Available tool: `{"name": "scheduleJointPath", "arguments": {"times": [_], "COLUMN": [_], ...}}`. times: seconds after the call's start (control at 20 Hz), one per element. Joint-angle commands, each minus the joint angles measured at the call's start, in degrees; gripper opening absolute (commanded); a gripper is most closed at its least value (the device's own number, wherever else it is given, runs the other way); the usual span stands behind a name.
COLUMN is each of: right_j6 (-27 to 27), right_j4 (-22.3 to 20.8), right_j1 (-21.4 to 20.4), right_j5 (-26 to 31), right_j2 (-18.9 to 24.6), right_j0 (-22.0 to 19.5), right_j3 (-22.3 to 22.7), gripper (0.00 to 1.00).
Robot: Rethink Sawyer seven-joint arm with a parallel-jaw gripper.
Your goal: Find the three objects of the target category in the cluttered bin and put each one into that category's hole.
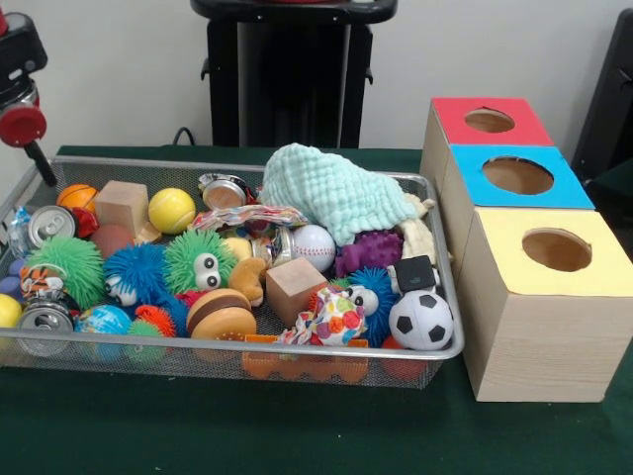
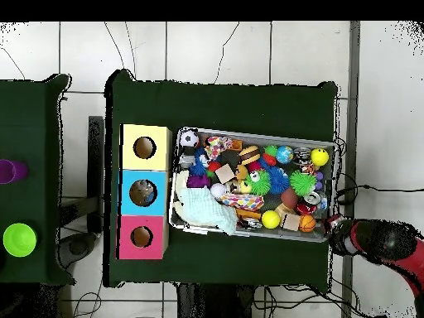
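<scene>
Nearest you in the front view: the green tablecloth [image 1: 247, 435], then the wire mesh bin [image 1: 237, 348], packed full. Along its near rim you see a soccer ball [image 1: 421, 320] at the right, a toy burger [image 1: 222, 315], a small globe ball [image 1: 103, 320] and a drink can [image 1: 45, 327] at the left. Farther back sit a wooden cube [image 1: 295, 287], a baseball [image 1: 314, 245], a yellow ball [image 1: 171, 209], a second wooden block [image 1: 122, 205] and a basketball [image 1: 76, 196]. A mint cloth [image 1: 334, 195] is heaped at the far right corner of the bin.

Right of the bin stand three wooden boxes in a row, each with a round hole on top: yellow box [image 1: 549, 297] nearest, blue box [image 1: 516, 176] in the middle, red box [image 1: 490, 121] farthest.

Only a red and black part of the arm [image 1: 20, 89] shows at the front view's upper left edge. The overhead view shows more of that arm [image 2: 381, 242], beside the bin's corner near the basketball [image 2: 307, 223]; you cannot tell from either view whether its gripper is open or closed, and nothing shows held.

Overhead view alone gives you the room: white tiled floor [image 2: 207, 50] with cables, and a second green table [image 2: 33, 166] at the left carrying a purple cup [image 2: 8, 171] and a green cup [image 2: 19, 238].
</scene>
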Motion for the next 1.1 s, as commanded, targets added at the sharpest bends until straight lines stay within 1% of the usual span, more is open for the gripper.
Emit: {"name": "scheduleJointPath", "arguments": {"times": [0.05,0.25,0.35,0.5,0.65,0.75,1.0,1.1], "right_j6": [-17.1,-17.0,-15.7,-14.8,-14.8,-13.6,-8.3,-7.1], "right_j4": [-11.0,-11.4,-12.0,-11.9,-12.2,-12.7,-14.8,-15.6], "right_j1": [7.4,9.6,9.6,10.8,13.4,14.9,18.8,20.2], "right_j5": [-6.0,-7.0,-7.3,-6.4,-4.3,-3.7,-5.0,-5.6], "right_j2": [1.4,2.5,2.4,2.7,2.9,2.8,2.3,2.3], "right_j0": [-2.0,-3.1,-2.8,-2.9,-2.2,-1.4,0.7,1.4], "right_j3": [-13.6,-15.1,-15.6,-17.5,-21.7,-24.0,-29.4,-31.3], "gripper": [1.00,1.00,1.00,1.00,1.00,1.00,1.00,1.00]}}
